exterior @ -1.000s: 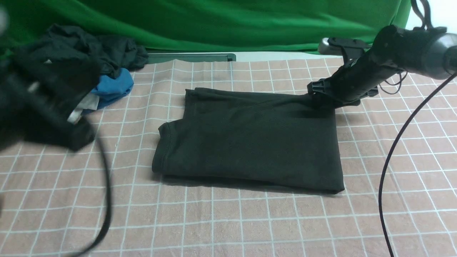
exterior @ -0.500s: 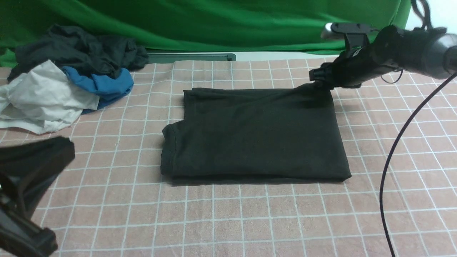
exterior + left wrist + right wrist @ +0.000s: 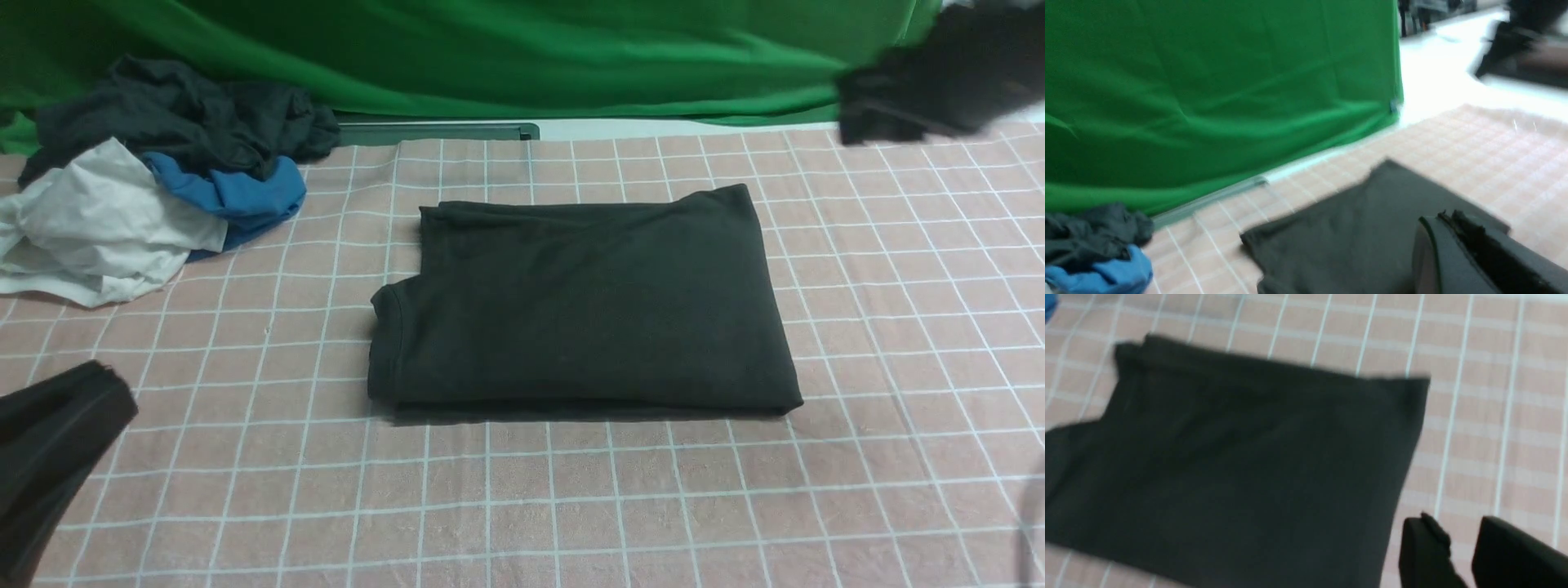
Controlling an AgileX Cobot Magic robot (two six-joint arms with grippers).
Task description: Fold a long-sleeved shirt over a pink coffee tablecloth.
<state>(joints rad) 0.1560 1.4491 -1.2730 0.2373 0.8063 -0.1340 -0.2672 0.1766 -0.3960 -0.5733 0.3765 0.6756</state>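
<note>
Left fingers (image 3: 1429, 253): closed together, nothing seen between them.
Right fingers (image 3: 1425, 547): parted by a modest gap, empty, blurred in the front view.
Shirt (image 3: 580, 310): folded, flat on the pink tablecloth (image 3: 522, 498), near its middle.
Long axis: left to right; printed front and collar hidden, so its pointing is unclear.
Change: right fingers have let go of the far right corner and moved off.
Count: one folded shirt, one tablecloth, one garment heap (image 3: 188, 122).
</note>
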